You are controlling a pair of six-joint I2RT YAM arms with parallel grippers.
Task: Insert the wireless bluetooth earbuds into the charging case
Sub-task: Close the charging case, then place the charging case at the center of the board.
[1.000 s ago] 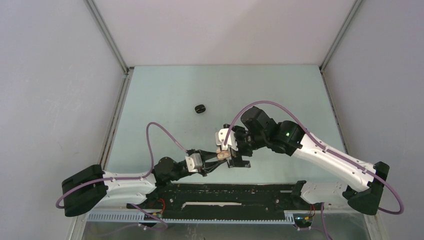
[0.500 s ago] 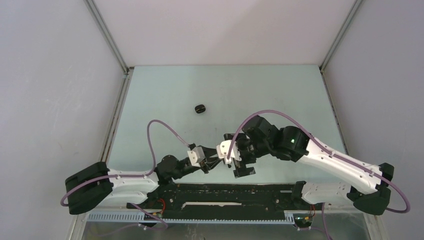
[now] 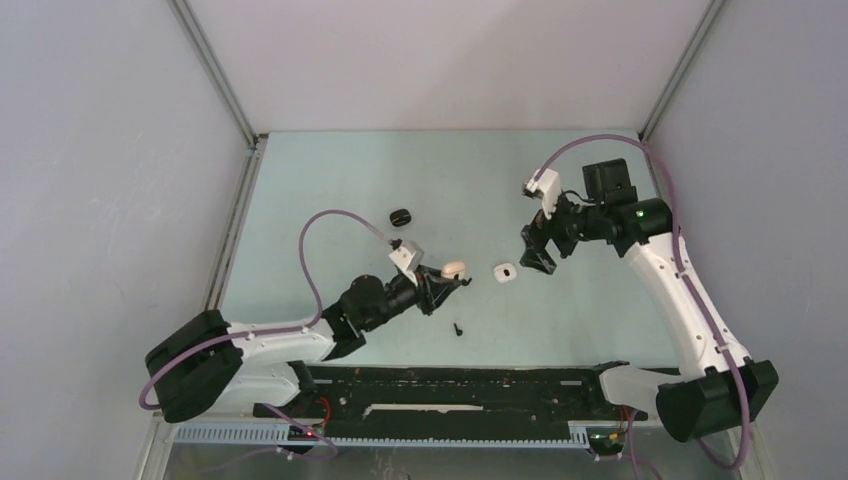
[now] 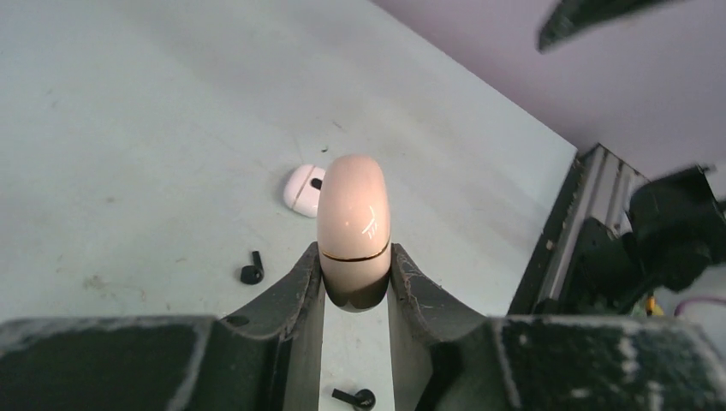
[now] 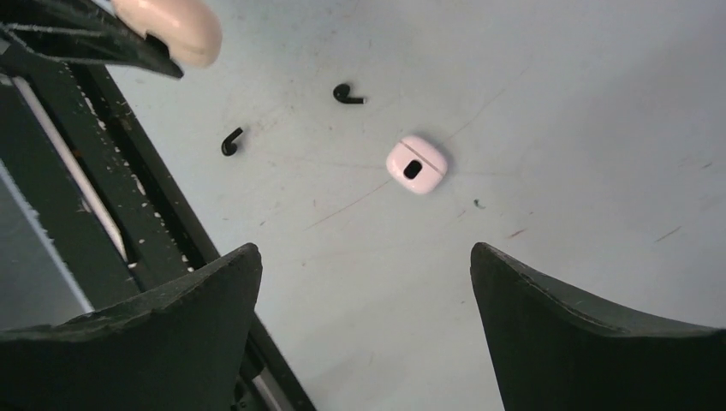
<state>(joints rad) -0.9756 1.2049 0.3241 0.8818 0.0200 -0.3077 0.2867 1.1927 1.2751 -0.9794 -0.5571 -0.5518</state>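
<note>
My left gripper (image 4: pixel 354 261) is shut on a closed, peach-pink charging case (image 4: pixel 354 214), held a little above the table (image 3: pixel 330 180); the case (image 3: pixel 452 268) sticks out past the fingertips. Two black earbuds lie on the table beneath and beside it: one (image 4: pixel 251 270) toward the rail, one (image 4: pixel 355 397) under the jaws. In the right wrist view they sit at the upper left, one earbud (image 5: pixel 347 94) near a small pale case (image 5: pixel 417 164) and the other (image 5: pixel 230 141) closer to the black rail. My right gripper (image 5: pixel 364 257) hangs open and empty, up and to the right of that pale case (image 3: pixel 505 272).
A small black case (image 3: pixel 401 217) lies on the table behind the left gripper. The pale case (image 4: pixel 304 190) shows a dark slot on top. A black rail (image 3: pixel 450 385) runs along the near edge. Grey walls close in the table on three sides.
The right gripper has left the pink case and swung away from the rail and a little to the right, still open. The left gripper carried the case away from the rail. The pale case and an earbud now show.
</note>
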